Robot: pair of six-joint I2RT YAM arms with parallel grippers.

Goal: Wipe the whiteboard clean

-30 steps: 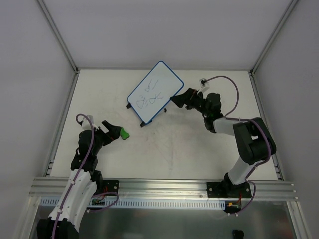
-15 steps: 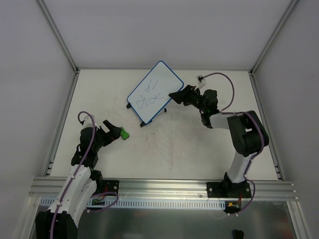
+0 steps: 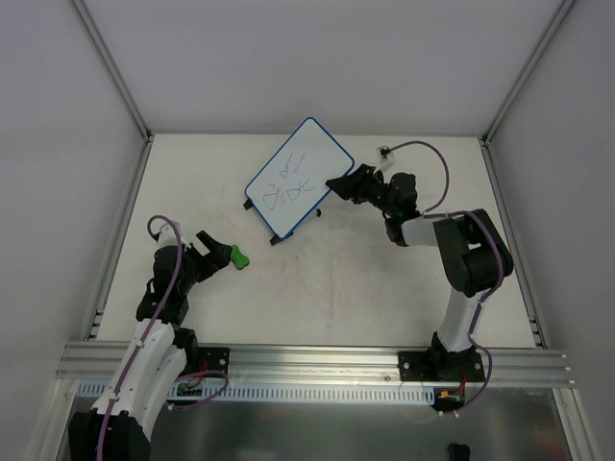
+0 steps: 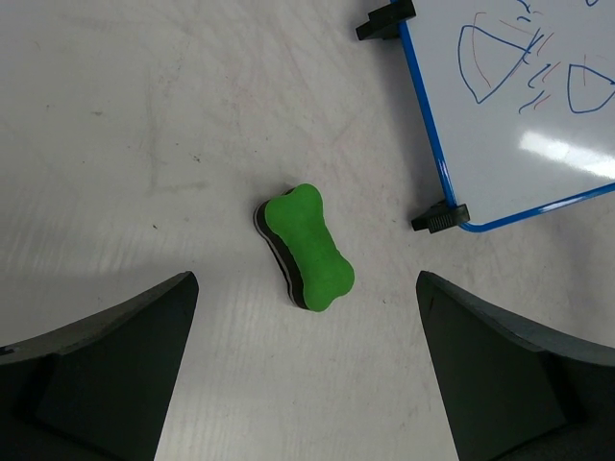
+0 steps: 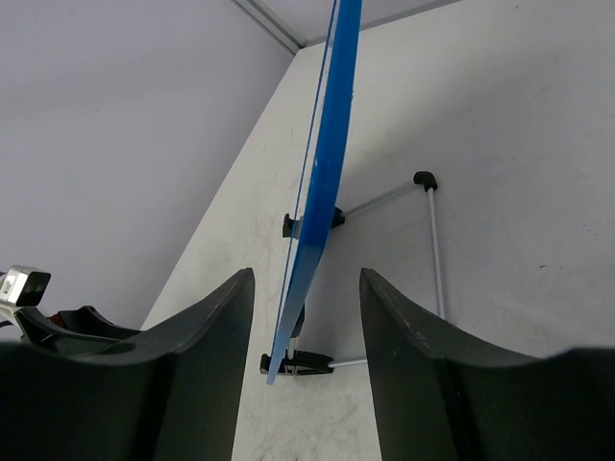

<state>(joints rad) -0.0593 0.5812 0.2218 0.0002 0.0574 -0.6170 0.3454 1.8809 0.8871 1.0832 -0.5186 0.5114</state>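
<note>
The whiteboard (image 3: 298,178) stands tilted on black feet at the back middle of the table, with blue scribbles on its face (image 4: 519,106). In the right wrist view its blue rim (image 5: 327,173) runs edge-on between my right gripper (image 5: 307,279) fingers, with a gap on each side. My right gripper (image 3: 338,187) is at the board's right edge, jaws apart. A green bone-shaped eraser (image 4: 307,245) lies flat on the table (image 3: 384,279). My left gripper (image 3: 219,252) hovers wide open just left of the eraser (image 3: 237,256), holding nothing.
A thin wire stand (image 5: 430,240) props the board from behind. White walls and aluminium rails (image 3: 120,230) bound the table on three sides. A metal front rail (image 3: 307,360) carries both arm bases.
My right gripper has moved left onto the whiteboard's right edge and its jaws have narrowed around the rim. The left arm and the eraser have barely shifted.
</note>
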